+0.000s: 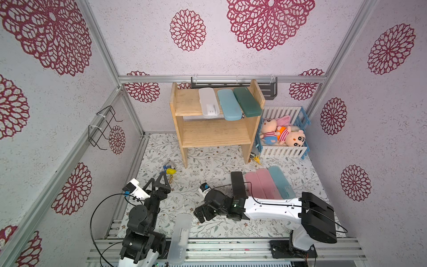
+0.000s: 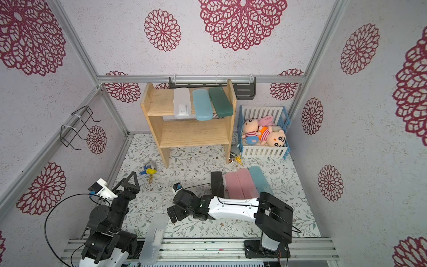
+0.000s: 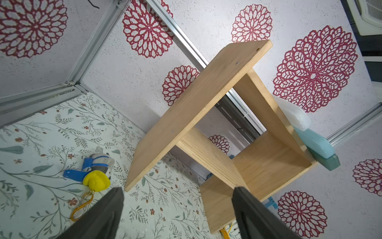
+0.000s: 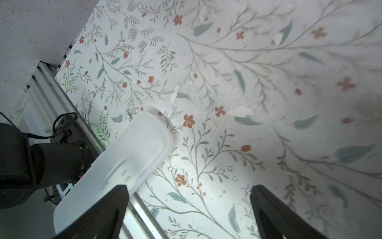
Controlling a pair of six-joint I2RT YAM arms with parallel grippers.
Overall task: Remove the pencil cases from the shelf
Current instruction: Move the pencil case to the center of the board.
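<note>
Both top views are bright and evenly lit by soft, diffuse light from above, with no glare. Shadows are faint: a pale one under the upper board of the shelf (image 1: 184, 104) and a soft one on the floral mat (image 1: 208, 159) at lower centre of the frame. Wide-angle distortion bends the aluminium frame bars (image 1: 101, 46) and stretches the wall flowers (image 1: 188, 30) toward the corners. The left wrist view is crisp. The right wrist view is softer: the mat blurs nearer the camera, a bright patch glows beside the frosted white pencil case (image 4: 134, 157), and the right gripper (image 4: 188, 187) is a dark, soft-edged silhouette.
</note>
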